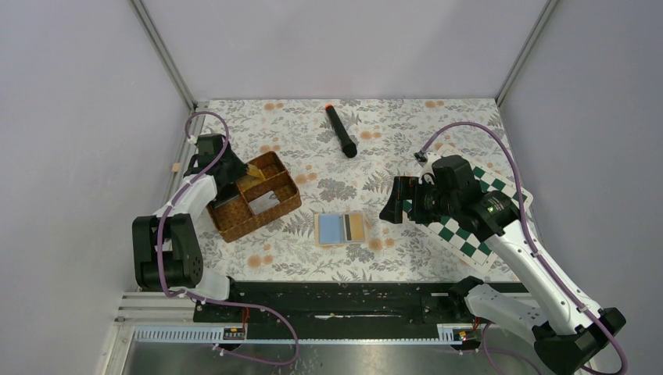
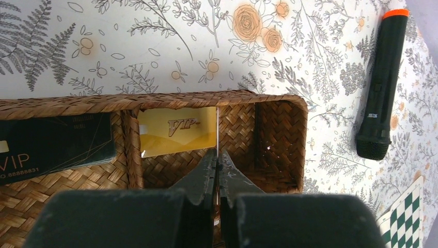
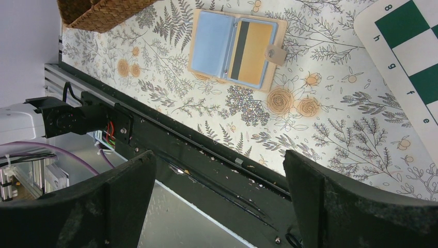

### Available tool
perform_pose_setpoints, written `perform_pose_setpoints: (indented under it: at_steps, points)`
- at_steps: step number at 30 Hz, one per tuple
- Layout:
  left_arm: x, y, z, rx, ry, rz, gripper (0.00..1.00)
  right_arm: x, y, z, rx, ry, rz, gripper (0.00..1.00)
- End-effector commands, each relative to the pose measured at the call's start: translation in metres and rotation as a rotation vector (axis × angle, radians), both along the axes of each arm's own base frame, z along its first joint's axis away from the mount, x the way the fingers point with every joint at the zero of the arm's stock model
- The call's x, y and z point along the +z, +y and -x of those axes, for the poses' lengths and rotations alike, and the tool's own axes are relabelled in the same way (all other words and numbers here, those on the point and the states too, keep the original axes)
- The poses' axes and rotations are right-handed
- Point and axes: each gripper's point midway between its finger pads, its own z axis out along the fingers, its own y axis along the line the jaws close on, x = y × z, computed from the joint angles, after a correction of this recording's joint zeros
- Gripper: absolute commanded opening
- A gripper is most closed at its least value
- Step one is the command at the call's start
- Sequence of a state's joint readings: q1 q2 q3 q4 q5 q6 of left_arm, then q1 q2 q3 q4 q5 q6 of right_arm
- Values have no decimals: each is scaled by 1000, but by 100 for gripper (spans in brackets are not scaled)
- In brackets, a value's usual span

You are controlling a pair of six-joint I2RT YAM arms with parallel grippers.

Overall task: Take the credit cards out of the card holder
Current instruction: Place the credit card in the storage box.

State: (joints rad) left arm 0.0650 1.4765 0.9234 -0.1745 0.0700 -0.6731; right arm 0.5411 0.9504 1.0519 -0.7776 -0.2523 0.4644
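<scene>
The tan card holder [image 1: 342, 229] lies open on the floral cloth and also shows in the right wrist view [image 3: 275, 53]. In it are a light blue card [image 3: 212, 39] on the left and a yellow-gold card [image 3: 255, 54] with a dark stripe on the right. My right gripper [image 1: 395, 205] is open and empty, to the right of the holder; in its own view [image 3: 217, 173] it looks down on the black rail. My left gripper [image 1: 238, 178] is over the woven basket [image 1: 254, 195], shut [image 2: 217, 160] on the edge of a gold VIP card [image 2: 178, 130] above a basket compartment.
A black VIP card [image 2: 51, 147] lies in the neighbouring basket compartment. A black microphone with an orange tip [image 1: 341, 131] lies at the back middle. A green-white chequered board [image 1: 469, 211] lies under the right arm. A black rail [image 1: 344, 301] runs along the near edge.
</scene>
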Motion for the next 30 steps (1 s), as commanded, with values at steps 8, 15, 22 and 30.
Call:
perform_pose_setpoints:
  at_steps: [8, 15, 22, 30]
  points:
    - [4, 12, -7, 33, -24, -44, 0, 14, 0, -5, -16, -28, -19, 99]
    - [0, 12, -12, 32, -27, -45, 1, 13, -1, -4, -21, -24, -19, 100]
    - [-2, 9, -11, 17, -18, -39, 2, 13, 0, -5, -22, -22, -21, 99]
    - [-3, 6, -13, 6, -37, -26, 4, 12, 1, -5, -24, -16, -23, 100]
